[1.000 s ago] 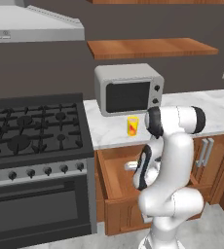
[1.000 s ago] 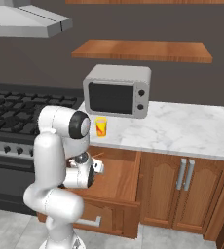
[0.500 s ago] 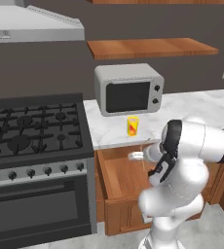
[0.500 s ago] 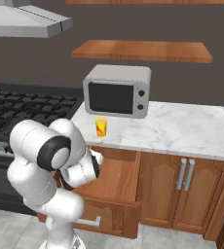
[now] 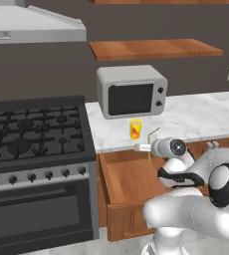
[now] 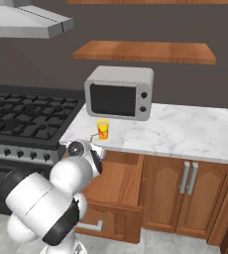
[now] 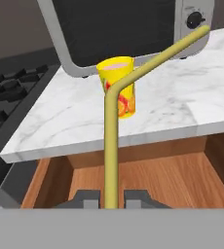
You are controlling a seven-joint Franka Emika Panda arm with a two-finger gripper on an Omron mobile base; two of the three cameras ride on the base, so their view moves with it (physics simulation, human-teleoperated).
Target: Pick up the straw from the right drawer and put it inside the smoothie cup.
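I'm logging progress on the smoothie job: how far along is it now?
Done: the right drawer stands open and the straw is out of it, lifted above the drawer. In hand: the gripper is shut on the straw's lower end, facing the smoothie cup on the marble counter in front of the microwave. Left: carry the straw over the cup, lower it in and release.

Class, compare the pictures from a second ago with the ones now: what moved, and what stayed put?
The arm swung up out of the open drawer, bringing the end effector to counter height. It is shut on the straw, which now points toward the yellow cup. The cup, microwave and drawer have not moved.
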